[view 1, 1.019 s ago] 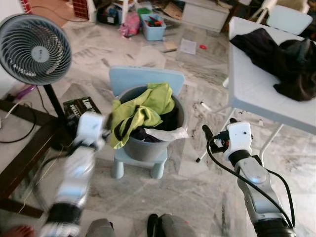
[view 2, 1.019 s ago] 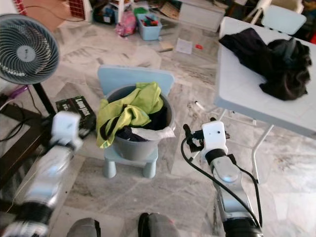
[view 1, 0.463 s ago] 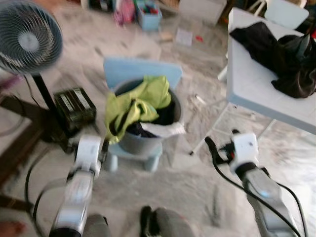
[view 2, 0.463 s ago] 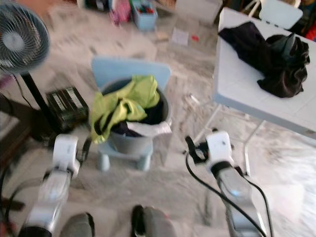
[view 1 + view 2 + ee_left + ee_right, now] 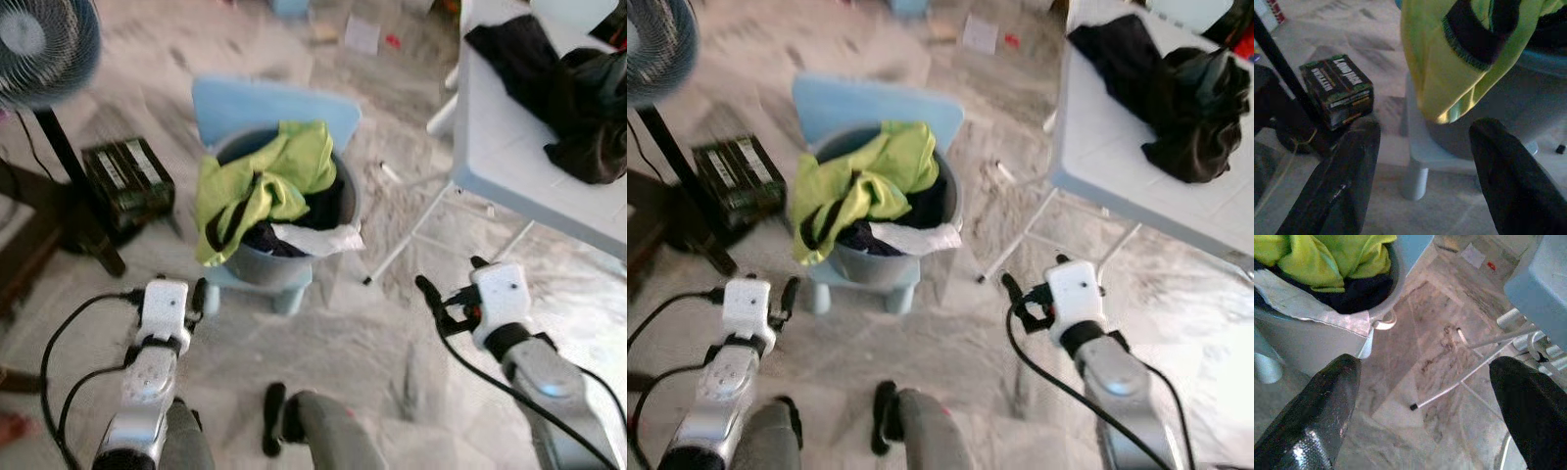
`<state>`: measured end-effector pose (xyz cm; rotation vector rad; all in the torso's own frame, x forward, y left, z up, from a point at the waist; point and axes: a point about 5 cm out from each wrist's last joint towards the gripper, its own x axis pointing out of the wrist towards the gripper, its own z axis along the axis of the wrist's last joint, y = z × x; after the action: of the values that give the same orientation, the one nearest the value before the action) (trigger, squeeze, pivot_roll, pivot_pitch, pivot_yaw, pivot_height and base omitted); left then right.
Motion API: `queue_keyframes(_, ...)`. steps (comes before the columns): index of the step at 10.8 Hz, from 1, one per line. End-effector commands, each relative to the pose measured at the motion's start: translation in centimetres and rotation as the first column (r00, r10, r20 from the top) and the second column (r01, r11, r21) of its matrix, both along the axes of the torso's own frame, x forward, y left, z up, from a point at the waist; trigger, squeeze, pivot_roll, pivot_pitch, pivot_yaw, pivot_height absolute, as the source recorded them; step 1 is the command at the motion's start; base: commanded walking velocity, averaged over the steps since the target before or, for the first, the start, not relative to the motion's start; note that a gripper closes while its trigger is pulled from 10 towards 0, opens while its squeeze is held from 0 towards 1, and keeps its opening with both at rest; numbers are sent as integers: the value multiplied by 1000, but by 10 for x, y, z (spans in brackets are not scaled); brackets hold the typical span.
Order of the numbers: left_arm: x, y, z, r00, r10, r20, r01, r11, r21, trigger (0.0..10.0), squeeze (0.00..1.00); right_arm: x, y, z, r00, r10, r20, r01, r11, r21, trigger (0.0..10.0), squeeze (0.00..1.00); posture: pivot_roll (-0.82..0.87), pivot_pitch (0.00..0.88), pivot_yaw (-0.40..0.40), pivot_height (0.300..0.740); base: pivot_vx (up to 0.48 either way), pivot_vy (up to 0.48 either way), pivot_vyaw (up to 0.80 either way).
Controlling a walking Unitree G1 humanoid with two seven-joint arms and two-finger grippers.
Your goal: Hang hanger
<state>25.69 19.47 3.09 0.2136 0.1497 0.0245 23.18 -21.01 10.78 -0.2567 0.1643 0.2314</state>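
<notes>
No hanger can be made out anywhere; closest candidate spot is the grey laundry bucket (image 5: 257, 262) at 12 o'clock from the robot, stuffed with a lime-green garment (image 5: 257, 188), dark clothes and a white cloth (image 5: 318, 240) draped over its rim. Bucket sits on a small light-blue chair (image 5: 263, 103).

Left gripper (image 5: 1422, 166) is low at about 10 o'clock, just short of the bucket, fingers (image 5: 1347, 181) spread wide, holding nothing; in the left wrist view the green garment hangs just ahead of it. Right gripper (image 5: 1425, 406) is at about 2 o'clock, to the right of the bucket and apart from it, fingers (image 5: 1327, 401) wide apart, empty, with marble floor (image 5: 1425, 357) between them.

Further out: black box with green print (image 5: 125, 178) at 10 o'clock on the floor, beside the dark stand of a fan (image 5: 39, 44). White folding table (image 5: 509, 166) at 1–2 o'clock carries a heap of black clothes (image 5: 563, 93). Views are blurred.
</notes>
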Motion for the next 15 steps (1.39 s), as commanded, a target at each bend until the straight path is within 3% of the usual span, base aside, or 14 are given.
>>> queue_keyframes(1, 0, -7, -4, 1000, -22, -7, 22, 1000, -11, 10000, 0, -6, -12, 4, 999, -30, -16, 29, 999, -29, 10000, 0, -201, 326, -302, 740, 0, 0, 0)
queue_keyframes(6, 22, -1, 6, 999, -12, 38, 11, 999, 38, 10000, 0, -21, -16, 17, 999, -26, -45, 23, 998, -52, 10000, 0, -264, 352, -331, 740, 0, 0, 0)
queue_keyframes(9, 34, 7, 10, 999, -6, 37, 3, 997, 78, 10000, 0, -22, -19, 22, 999, -25, -48, 22, 998, -67, 10000, 0, -290, 356, -342, 740, 0, 0, 0)
queue_keyframes(14, 51, 4, 19, 995, -81, 52, 71, 982, 177, 10000, 0, -21, -17, 24, 999, -23, -49, 19, 997, -71, 10000, 0, -296, 358, -339, 740, 0, 0, 0)
queue_keyframes(15, 52, 3, 19, 994, -99, 52, 88, 978, 191, 6627, 0, -21, -16, 24, 999, -23, -49, 19, 997, -71, 10000, 0, -296, 358, -339, 740, 0, 0, 0)
